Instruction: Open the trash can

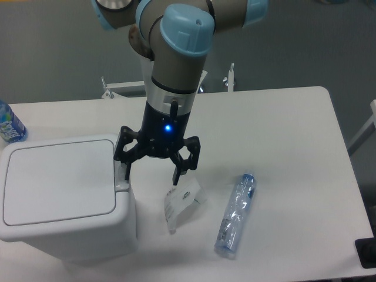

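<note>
While the trash can point(61, 194) sits closed, the gripper point(151, 175) gapes

I see a white table point(282, 123) with rounded corners filling most of my view. At its front left stands the trash can point(64, 197), white, its flat lid shut. Just right of the can lies a small crumpled clear wrapper point(181, 205) with a printed label. Further right, apart from the wrapper, an empty clear plastic bottle point(236, 214) lies on its side, running roughly front to back. At the far left edge I catch part of a blue-labelled water bottle point(9, 124), standing upright.
</note>
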Available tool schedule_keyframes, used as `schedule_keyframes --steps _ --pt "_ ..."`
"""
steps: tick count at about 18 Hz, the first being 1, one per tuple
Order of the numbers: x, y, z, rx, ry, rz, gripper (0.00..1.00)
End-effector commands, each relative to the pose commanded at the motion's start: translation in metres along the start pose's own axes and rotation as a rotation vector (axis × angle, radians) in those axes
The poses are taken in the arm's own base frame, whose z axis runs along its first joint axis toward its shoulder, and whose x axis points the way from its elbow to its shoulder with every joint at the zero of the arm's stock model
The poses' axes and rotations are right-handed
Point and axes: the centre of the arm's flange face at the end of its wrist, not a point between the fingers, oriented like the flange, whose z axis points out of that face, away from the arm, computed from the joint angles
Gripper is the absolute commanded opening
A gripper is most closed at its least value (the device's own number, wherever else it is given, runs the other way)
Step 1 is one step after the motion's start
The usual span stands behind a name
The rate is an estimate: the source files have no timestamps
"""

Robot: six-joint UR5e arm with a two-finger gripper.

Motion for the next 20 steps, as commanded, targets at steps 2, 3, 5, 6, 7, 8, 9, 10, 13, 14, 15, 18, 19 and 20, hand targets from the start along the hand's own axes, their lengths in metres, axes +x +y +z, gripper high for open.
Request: schedule_keyframes --steps 2,3,5,6,7,8,9,10,13,14,15,18,19,20 --pt "0.000 0.000 0.000 0.000 0.000 0.000 1.00" --pt "0.000 0.000 0.000 0.000 0.000 0.000 1.00" --pt "0.001 0.000 0.002 -0.002 0.002 0.002 1.00" --pt "0.002 0.000 0.003 -0.004 0.003 0.003 1.00" --pt "0.002 0.000 0.003 -0.004 0.003 0.003 1.00" --pt "0.001 0.000 0.003 -0.004 0.002 0.001 1.00" --pt "0.002 0.000 0.003 -0.004 0.003 0.003 1.00" --pt "0.002 0.000 0.003 -0.003 0.002 0.003 1.00" --pt "0.003 -0.004 -0.002 0.017 -0.003 0.013 1.00" --pt "0.004 -0.008 -0.008 0.034 -0.007 0.019 1.00" --pt "0.006 -0.016 -0.019 0.062 -0.015 0.034 1.00" --pt "-0.015 -0.034 -0.058 0.137 -0.058 0.026 1.00" --pt "-0.036 -0.037 -0.074 0.162 -0.084 0.002 1.00" --pt "-0.057 -0.040 -0.090 0.188 -0.113 -0.019 1.00"
